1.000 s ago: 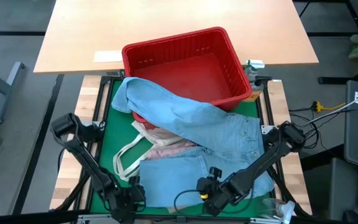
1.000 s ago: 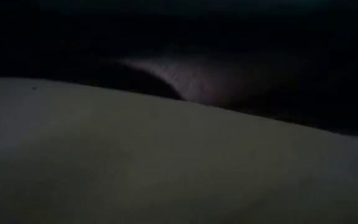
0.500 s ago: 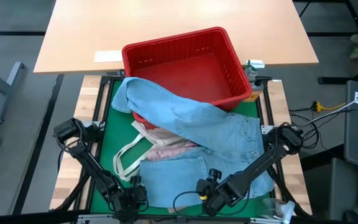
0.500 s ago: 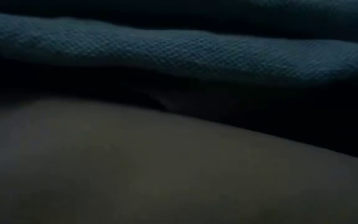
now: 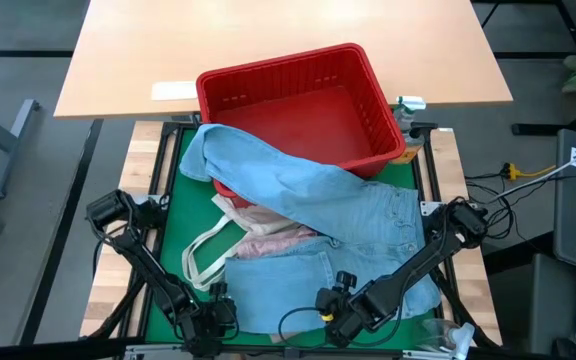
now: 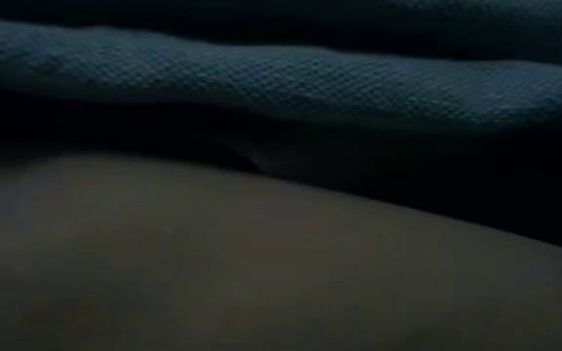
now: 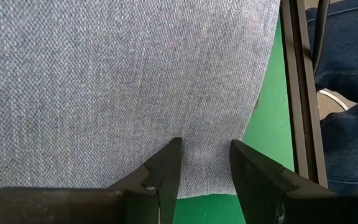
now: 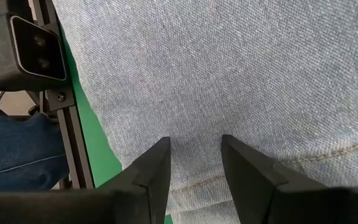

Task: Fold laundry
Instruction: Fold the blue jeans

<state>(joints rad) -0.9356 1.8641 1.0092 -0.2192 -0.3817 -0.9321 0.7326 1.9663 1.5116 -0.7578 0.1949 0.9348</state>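
Observation:
The light blue denim jeans (image 5: 308, 190) stretch from the red basket's front to the table's near edge, lying over a mottled pink top (image 5: 273, 235). My left gripper (image 5: 208, 322) stands open at the near left corner of the jeans; its fingertips (image 7: 205, 149) straddle denim (image 7: 104, 74) just inside the cloth's edge. My right gripper (image 5: 336, 318) is open too, slanting down over the jeans' near part (image 8: 229, 62), close to a stitched seam (image 8: 328, 155). The low view is filled by blue cloth (image 6: 261, 88) and pale cloth (image 6: 213, 263). My left gripper's open fingertips (image 7: 174, 149) stand at the denim near its near edge (image 7: 197, 186), slanting down from the near side; whether they touch it I cannot tell. My right gripper's open fingertips (image 8: 163, 149) stand likewise at the denim; touching or not, I cannot tell.
A red plastic basket (image 5: 298, 75) stands at the far end of the green mat (image 5: 173, 230). A white tote bag (image 5: 213, 255) lies left of the jeans. A black frame rail (image 7: 297, 93) and a camera (image 8: 36, 40) edge the near side. A person's legs (image 7: 347, 137) show beyond.
My left gripper has sunk a little toward the jeans' near left corner, then kept still. In the low view a fold of blue cloth has come into sight across the top.

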